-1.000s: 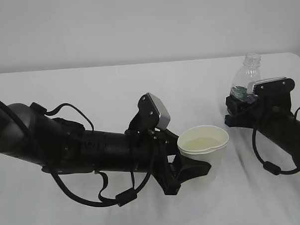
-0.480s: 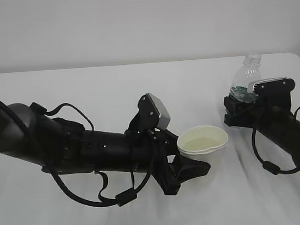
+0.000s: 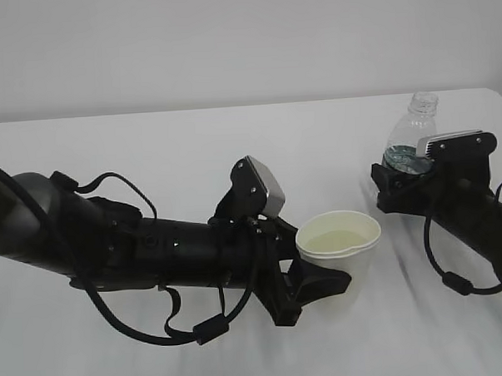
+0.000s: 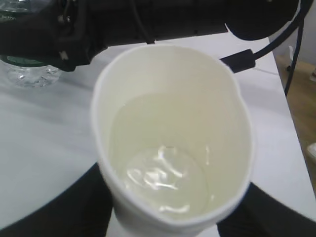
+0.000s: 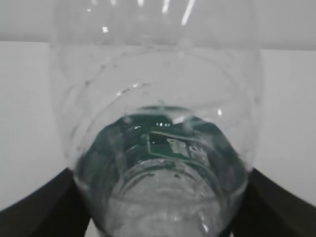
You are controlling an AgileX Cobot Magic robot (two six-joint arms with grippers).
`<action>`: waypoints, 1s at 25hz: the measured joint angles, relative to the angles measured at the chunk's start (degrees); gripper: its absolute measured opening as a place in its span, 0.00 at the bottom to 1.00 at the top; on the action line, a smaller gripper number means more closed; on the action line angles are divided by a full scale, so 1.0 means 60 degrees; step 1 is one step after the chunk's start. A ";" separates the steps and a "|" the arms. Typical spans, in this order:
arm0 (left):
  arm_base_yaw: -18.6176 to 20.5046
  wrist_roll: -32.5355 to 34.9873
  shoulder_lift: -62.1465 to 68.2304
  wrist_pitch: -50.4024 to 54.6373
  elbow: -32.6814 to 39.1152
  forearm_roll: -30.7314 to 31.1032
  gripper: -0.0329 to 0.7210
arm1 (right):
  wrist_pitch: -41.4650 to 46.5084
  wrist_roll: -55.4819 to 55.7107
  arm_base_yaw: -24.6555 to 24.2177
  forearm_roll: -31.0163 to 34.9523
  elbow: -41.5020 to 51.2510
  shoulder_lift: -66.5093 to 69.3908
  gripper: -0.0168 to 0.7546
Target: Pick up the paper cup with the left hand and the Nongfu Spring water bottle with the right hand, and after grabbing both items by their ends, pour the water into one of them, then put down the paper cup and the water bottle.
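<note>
A plain white table meets a bare white wall. The left hand, jaws partly spread, clamps the paper cup; its wrist view shows the water inside. The right hand brackets the upright Nongfu Spring water bottle near the table's far edge; whether it grips cannot be told.

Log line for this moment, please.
paper cup: holds water, gripped by left hand | water bottle: upright on table | right hand: around bottle

I see the paper cup centre-table with water inside; the bottle stands right, farther back.
</note>
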 joint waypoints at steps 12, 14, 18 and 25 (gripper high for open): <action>0.0000 0.0000 0.0000 0.0000 0.0000 0.0000 0.61 | -0.0046 0.0019 0.0000 0.0000 0.0776 -0.0994 0.78; 0.0000 0.0000 0.0000 0.0000 0.0000 0.0000 0.61 | -0.0046 0.0019 0.0000 0.0000 0.0967 -0.1138 0.78; 0.0000 0.0000 0.0000 0.0000 0.0000 0.0000 0.61 | -0.0046 0.0019 0.0000 -0.0168 0.1423 -0.1411 0.78; 0.0000 0.0000 0.0000 0.0000 0.0000 -0.0007 0.61 | -0.0046 0.0019 0.0000 -0.0425 0.2243 -0.2181 0.78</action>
